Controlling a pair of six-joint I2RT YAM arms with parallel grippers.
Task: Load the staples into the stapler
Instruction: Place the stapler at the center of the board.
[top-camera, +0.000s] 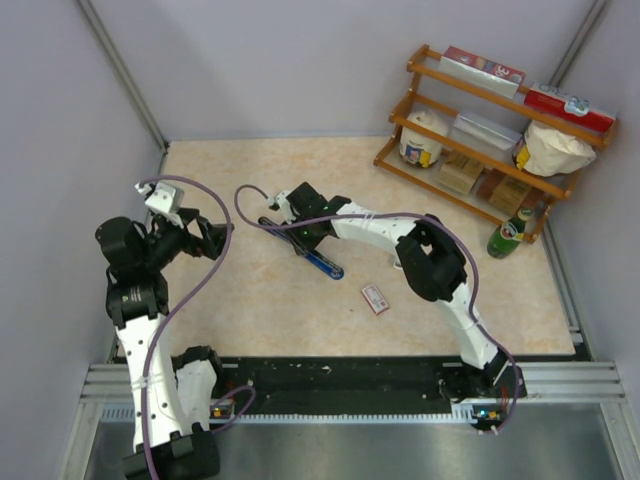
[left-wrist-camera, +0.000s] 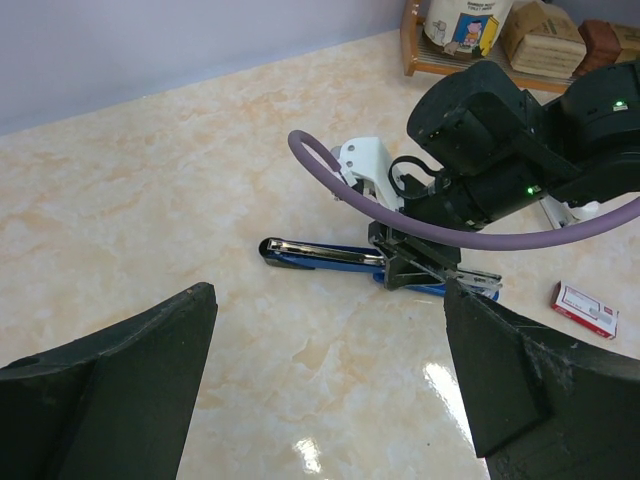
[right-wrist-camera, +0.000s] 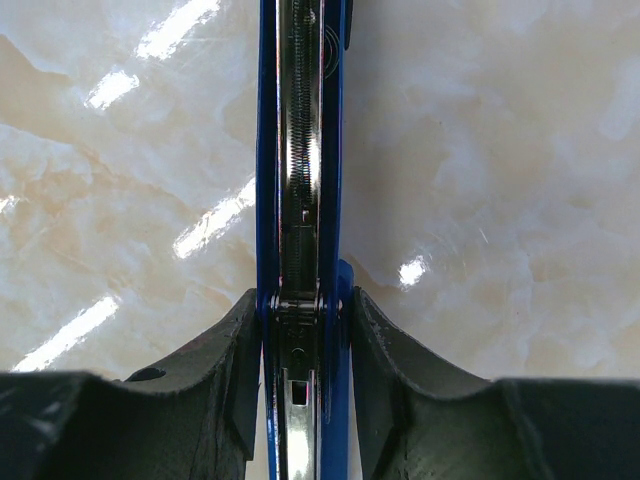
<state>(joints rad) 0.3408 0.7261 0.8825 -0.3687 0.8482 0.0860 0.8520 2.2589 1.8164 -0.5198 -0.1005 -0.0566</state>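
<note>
Now | stapler (right-wrist-camera: 300, 150) channel open, spring inside | staple box (top-camera: 374, 298) apart

Wears white shells over black joints on left arm (top-camera: 133, 335) and right arm (top-camera: 372, 230), trails purple cables (left-wrist-camera: 335, 193), ends in matte black fingers (left-wrist-camera: 120, 380), shows small green lights (left-wrist-camera: 527, 190).

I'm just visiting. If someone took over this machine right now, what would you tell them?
Right fingers clamp the blue stapler, which lies on the table, metal channel up.
Left fingers wide open, empty, nearby.
Staple box sits apart, on the right arm's side.
Done: stapler gripped.
Left: get a staple strip into the channel, close it.
</note>
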